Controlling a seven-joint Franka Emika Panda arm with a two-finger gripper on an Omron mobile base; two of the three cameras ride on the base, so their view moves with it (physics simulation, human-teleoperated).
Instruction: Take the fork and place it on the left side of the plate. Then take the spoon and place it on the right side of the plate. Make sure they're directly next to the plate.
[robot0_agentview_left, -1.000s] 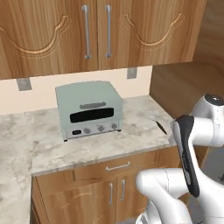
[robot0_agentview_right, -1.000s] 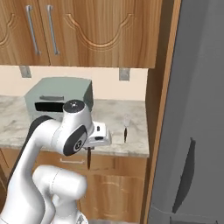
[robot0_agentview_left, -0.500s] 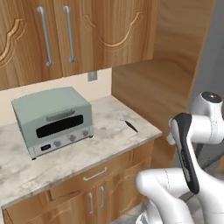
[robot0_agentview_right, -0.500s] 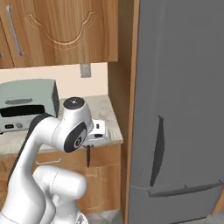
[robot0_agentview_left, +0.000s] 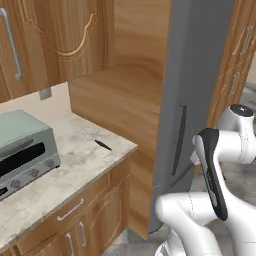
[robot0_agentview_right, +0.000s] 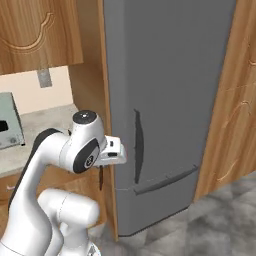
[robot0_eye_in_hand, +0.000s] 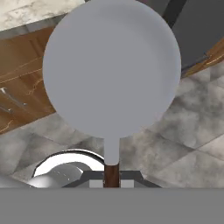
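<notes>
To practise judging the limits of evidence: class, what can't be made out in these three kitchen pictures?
- Hand view: the spoon is so close that its bowl hides much of the floor and cabinet behind it; the end of its brown handle is hidden in the shut claw.
- Left base view: the dark item on the counter is too small to identify.
- Left base view: the toaster oven is cut off by the left edge.
</notes>
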